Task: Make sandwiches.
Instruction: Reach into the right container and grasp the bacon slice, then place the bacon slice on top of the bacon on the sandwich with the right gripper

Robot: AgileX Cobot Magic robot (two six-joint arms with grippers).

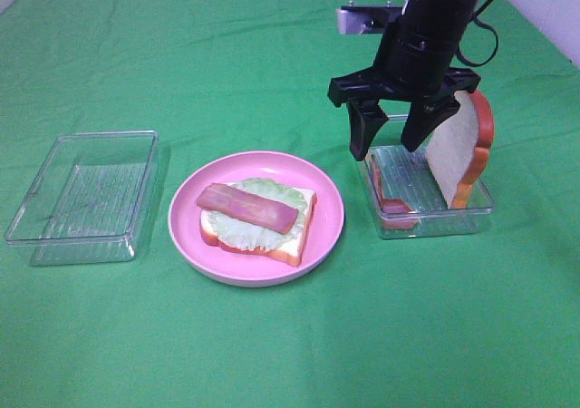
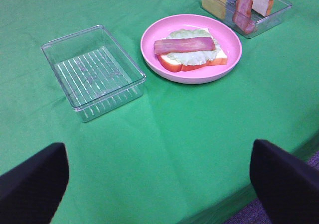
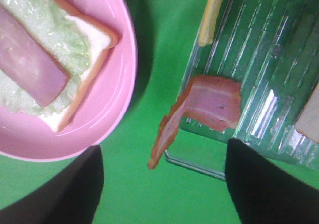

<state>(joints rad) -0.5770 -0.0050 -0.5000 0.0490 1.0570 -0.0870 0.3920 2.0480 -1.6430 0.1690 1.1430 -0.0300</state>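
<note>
An open-faced sandwich (image 1: 258,218) lies on the pink plate (image 1: 322,245): a bread slice with lettuce (image 1: 272,231) and one bacon strip (image 1: 246,208) on top. It also shows in the left wrist view (image 2: 192,52) and the right wrist view (image 3: 45,69). My right gripper (image 1: 387,150) is open and empty, just above the left end of the right clear tray (image 1: 435,222). That tray holds a second bacon strip (image 3: 209,102) draped over its wall, an upright bread slice (image 1: 458,150) and a yellow cheese square (image 3: 212,15). My left gripper (image 2: 157,145) is open and empty, far from the plate.
An empty clear tray (image 1: 86,195) stands left of the plate. A green cloth (image 1: 272,63) covers the table. Its near edge shows in the left wrist view (image 2: 279,149).
</note>
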